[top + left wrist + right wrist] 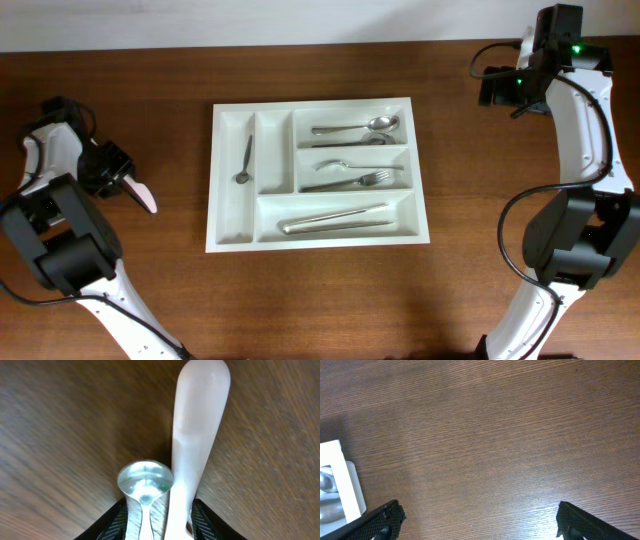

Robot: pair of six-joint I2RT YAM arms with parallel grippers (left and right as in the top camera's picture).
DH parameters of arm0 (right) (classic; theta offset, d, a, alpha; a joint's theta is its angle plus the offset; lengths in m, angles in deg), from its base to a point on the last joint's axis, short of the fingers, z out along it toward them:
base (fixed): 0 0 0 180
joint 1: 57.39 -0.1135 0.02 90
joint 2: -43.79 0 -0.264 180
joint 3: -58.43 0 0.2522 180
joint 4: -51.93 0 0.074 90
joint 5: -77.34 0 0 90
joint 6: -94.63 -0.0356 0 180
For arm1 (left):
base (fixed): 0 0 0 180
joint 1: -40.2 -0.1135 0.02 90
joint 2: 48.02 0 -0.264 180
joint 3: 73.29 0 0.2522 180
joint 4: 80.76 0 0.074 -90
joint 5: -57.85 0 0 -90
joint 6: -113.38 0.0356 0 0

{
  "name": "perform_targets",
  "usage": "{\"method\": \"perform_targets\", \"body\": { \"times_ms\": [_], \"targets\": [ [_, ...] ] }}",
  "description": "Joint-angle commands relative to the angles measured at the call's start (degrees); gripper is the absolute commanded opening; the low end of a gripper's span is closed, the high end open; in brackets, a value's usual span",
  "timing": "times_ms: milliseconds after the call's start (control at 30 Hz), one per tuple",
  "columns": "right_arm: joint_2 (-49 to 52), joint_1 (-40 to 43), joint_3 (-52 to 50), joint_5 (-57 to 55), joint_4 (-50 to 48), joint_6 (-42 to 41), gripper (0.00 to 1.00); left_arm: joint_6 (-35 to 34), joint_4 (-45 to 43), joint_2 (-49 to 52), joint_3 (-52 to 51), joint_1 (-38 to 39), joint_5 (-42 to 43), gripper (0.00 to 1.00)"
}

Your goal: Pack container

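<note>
Container (228, 215) mid-table; spoon (145, 482) between left gripper's open fingers

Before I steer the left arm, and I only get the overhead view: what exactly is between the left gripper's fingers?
Observer: Left wrist view: the left gripper is part open around two things, a small metal spoon and a pale pinkish utensil.
Operator: How do they lie?
Observer: Side by side, the spoon's bowl facing the camera and stopping short of the pale tip.
Operator: And the right gripper?
Observer: Right wrist view: open wide and empty, with the container corner at the frame's left edge.
</note>
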Motion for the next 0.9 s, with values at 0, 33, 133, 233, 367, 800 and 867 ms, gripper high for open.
{"method": "perform_targets", "body": {
  "times_ms": [0,33,133,233,367,800,867],
  "targets": [
    [-0.98,0.11,-0.13,-0.09,0.02,-0.48,0.99,2.71,-0.2,2.89,-2.19,-1.57,-1.7,0.44],
    [-0.98,0.11,-0.11,-0.09,0.02,-0.48,0.99,3.96,-0.42,2.89,-1.88,-1.57,-0.94,0.44],
    [-0.98,0.11,-0.13,-0.09,0.02,-0.48,0.99,6.23,-0.28,2.86,0.31,-1.38,0.46,0.44],
    [-0.98,0.11,-0.11,-0.09,0.02,-0.48,0.99,6.99,0.31,2.49,2.95,-0.9,1.22,0.44],
    [-0.98,0.11,-0.13,-0.07,0.02,-0.48,0.99,6.99,0.72,1.4,5.25,-0.26,1.22,0.44],
    [-0.98,0.11,-0.11,-0.09,0.02,-0.48,0.99,8.28,0.87,0.48,5.55,0.57,0.94,0.59],
    [-0.98,0.11,-0.13,-0.09,0.02,-0.48,0.99,8.28,0.94,0.48,5.55,0.52,0.87,0.59]
  ]
}}
